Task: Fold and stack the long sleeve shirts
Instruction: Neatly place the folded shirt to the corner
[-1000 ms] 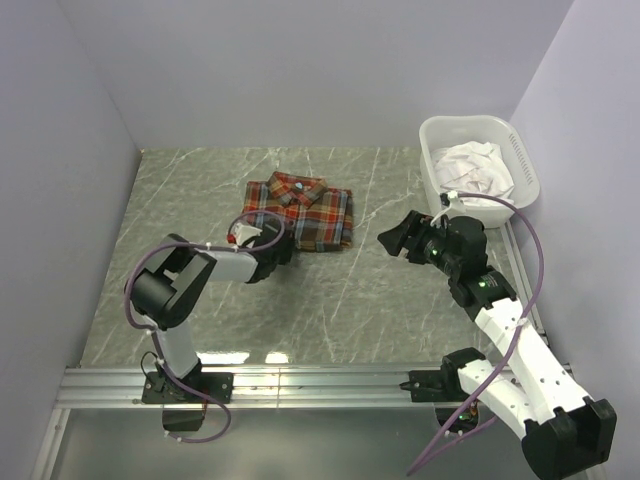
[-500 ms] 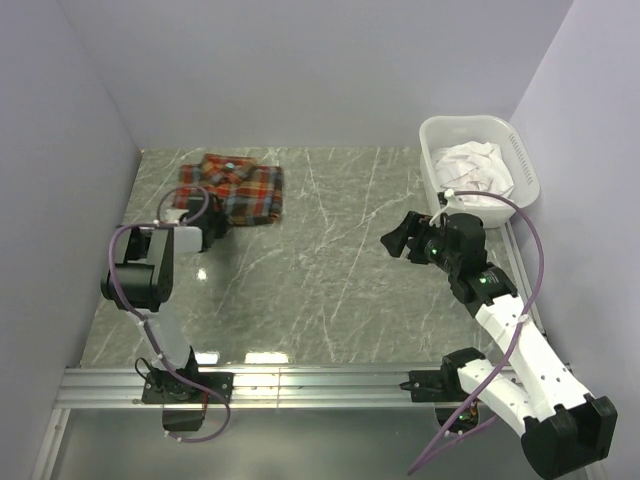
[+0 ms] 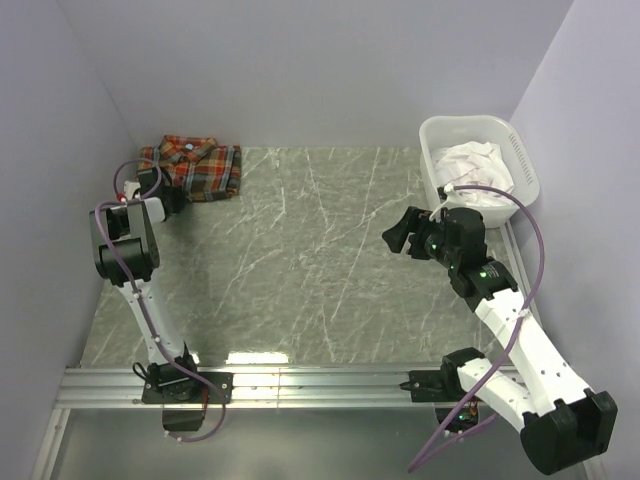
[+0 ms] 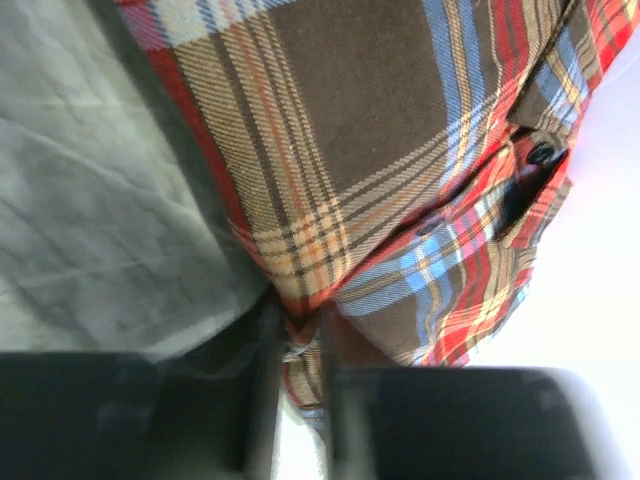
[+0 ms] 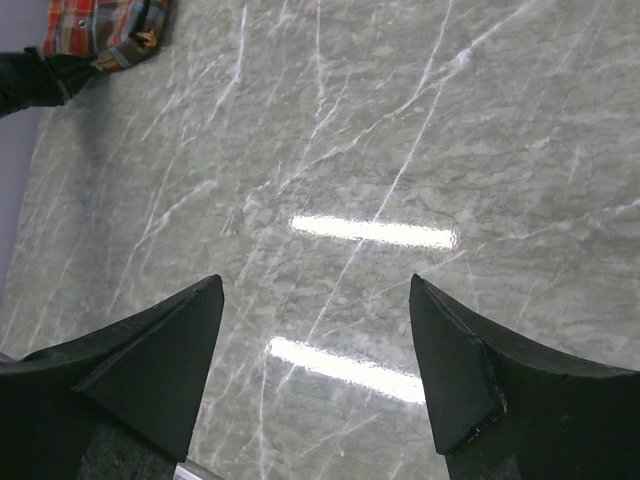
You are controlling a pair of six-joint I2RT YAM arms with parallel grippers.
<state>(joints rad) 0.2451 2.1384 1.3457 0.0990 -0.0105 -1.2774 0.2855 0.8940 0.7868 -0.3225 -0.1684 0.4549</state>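
**Plaid shirt sat way back in the left corner, left jaws on its edge**

Nearest the bases, the right jaws hung over the right half of the grey marbled surface (image 3: 300, 280). They were spread wide with nothing in them. The wrist view showed both dark fingers (image 5: 150, 360) far apart and only stone underneath.

Further back, the left jaws reached into the far left corner. They were almost closed, just a thin gap, with a bunched edge of the plaid shirt (image 3: 195, 165) caught between the black fingers (image 4: 200, 420).

The shirt was folded into a compact bundle with the collar showing on top, right by the back wall near the left wall. Couldn't tell if it lay fully flat or was lifted a bit.

At the far right sat a white basket (image 3: 528, 170) with white cloth (image 3: 475, 165) in it, well apart from the shirt
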